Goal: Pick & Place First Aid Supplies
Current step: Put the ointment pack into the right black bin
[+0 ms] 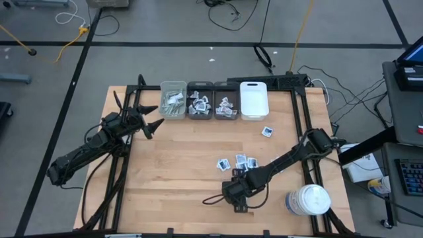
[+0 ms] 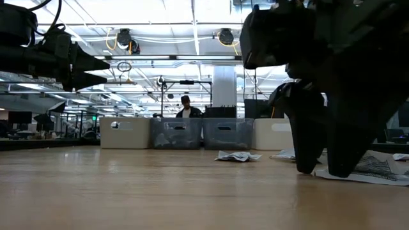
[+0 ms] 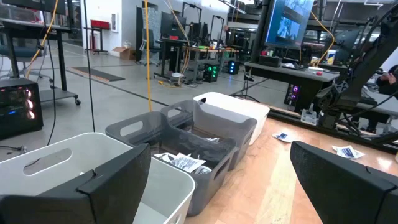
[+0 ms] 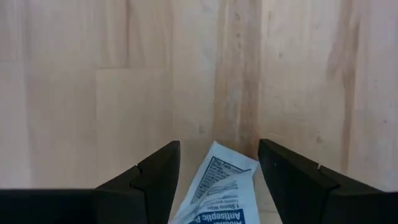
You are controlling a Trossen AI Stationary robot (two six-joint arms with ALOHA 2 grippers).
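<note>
My right gripper [image 1: 239, 198] is down at the table near its near edge, open. In the right wrist view its fingers [image 4: 155, 180] stand on either side of a white sachet with blue print [image 4: 221, 186] that lies flat on the wood. In the low view its fingertips [image 2: 307, 163] reach table level beside that sachet [image 2: 374, 167]. Several more sachets [image 1: 241, 160] lie just beyond it, and one [image 1: 267, 131] lies nearer the bins. My left gripper [image 1: 151, 121] hovers open at the left, near the bins, holding nothing.
A row of small bins runs along the far edge: a white one [image 1: 173, 99] with pale strips, two grey ones [image 1: 199, 104] [image 1: 226, 106] with sachets, and a white one [image 1: 254, 99]. A large white jar [image 1: 309, 200] stands at the near right corner. A person [image 2: 186, 108] stands beyond the table.
</note>
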